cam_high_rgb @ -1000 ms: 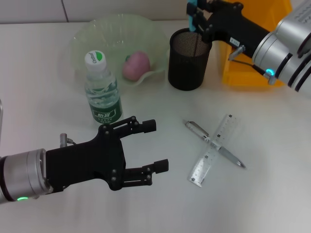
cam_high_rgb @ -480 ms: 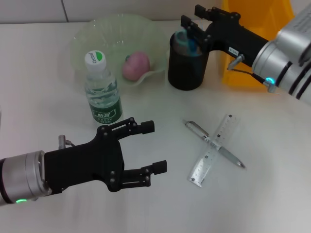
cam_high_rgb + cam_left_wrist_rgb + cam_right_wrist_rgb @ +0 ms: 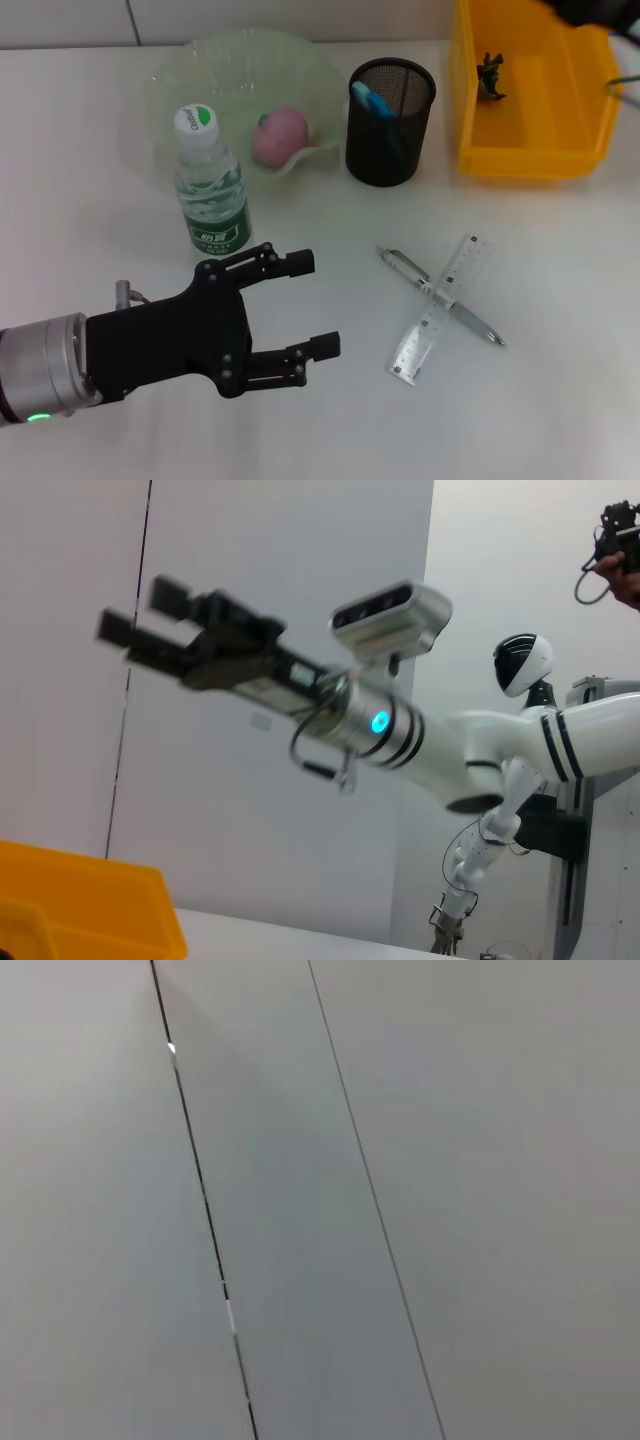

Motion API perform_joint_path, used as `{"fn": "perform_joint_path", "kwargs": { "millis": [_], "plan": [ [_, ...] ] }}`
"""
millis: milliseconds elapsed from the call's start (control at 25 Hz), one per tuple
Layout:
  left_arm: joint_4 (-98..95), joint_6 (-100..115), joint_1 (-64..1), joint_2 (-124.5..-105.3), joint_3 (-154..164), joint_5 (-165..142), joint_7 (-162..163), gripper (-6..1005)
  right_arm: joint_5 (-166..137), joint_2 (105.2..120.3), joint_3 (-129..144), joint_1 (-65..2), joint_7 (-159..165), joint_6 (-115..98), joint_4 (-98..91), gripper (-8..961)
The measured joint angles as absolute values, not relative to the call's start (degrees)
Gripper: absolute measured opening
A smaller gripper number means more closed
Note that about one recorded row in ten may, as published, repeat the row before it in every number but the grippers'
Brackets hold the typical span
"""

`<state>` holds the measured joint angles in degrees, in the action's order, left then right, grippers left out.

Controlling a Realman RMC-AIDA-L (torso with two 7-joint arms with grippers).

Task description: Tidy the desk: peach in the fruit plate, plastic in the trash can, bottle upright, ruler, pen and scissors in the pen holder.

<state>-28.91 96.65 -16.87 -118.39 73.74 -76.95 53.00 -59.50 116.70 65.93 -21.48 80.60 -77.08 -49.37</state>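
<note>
My left gripper [image 3: 313, 303] is open and empty, low over the table's near left, in front of the upright water bottle [image 3: 210, 185]. The pink peach [image 3: 280, 135] lies in the green glass plate [image 3: 175, 75]. The blue-handled scissors [image 3: 372, 101] stand in the black mesh pen holder [image 3: 390, 140]. The clear ruler [image 3: 440, 310] and the silver pen [image 3: 442, 297] lie crossed on the table, right of my left gripper. A dark plastic scrap [image 3: 490, 75] lies in the yellow bin [image 3: 530, 160]. My right gripper [image 3: 140, 610] shows only in the left wrist view, raised high with its fingers apart and empty.
The yellow bin stands at the far right, next to the pen holder. The bottle stands just in front of the plate. A dark edge of the right arm [image 3: 600, 8] shows at the top right corner of the head view.
The right gripper let the scissors go into the pen holder, then lifted up and away out of the head view. My left gripper has hardly moved.
</note>
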Motion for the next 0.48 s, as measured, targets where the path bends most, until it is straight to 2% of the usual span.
{"fn": "perform_joint_path", "kwargs": {
  "millis": [120,160,240,280,320,360,400,440,480],
  "plan": [
    [-28.91,96.67,-16.94,-118.45,73.82,-76.97,53.00,828,-72.39,115.90,54.92,-21.27,95.20,-83.03,-58.62,730],
    [-28.91,96.68,-16.97,-118.45,73.89,-76.98,52.99,828,-72.39,115.90,54.92,-21.27,95.20,-83.03,-58.62,730],
    [-28.91,96.68,-17.03,-118.46,74.03,-76.99,52.99,828,-78.34,114.92,49.50,-22.32,102.56,-85.25,-62.43,729],
    [-28.91,96.68,-17.03,-118.46,74.03,-76.99,52.99,828,-84.53,113.35,43.95,-24.42,109.35,-88.04,-66.18,729],
    [-28.91,96.68,-17.07,-118.46,74.09,-77.00,52.99,828,-84.53,113.35,43.95,-24.42,109.35,-88.04,-66.18,729],
    [-28.91,96.60,-17.10,-118.47,74.13,-77.00,53.01,828,-90.38,111.46,39.67,-27.39,114.33,-92.04,-68.74,729],
    [-28.91,96.52,-17.06,-118.47,74.15,-77.00,53.05,828,-90.38,111.46,39.67,-27.39,114.33,-92.04,-68.74,729],
    [-28.91,96.47,-17.03,-118.48,74.18,-77.03,53.09,828,-93.46,110.37,38.28,-29.20,116.05,-94.64,-69.37,729],
    [-28.91,96.47,-17.03,-118.48,74.18,-77.03,53.09,828,-100.35,107.86,36.39,-33.82,118.58,-101.02,-70.09,728]
  ]
}}
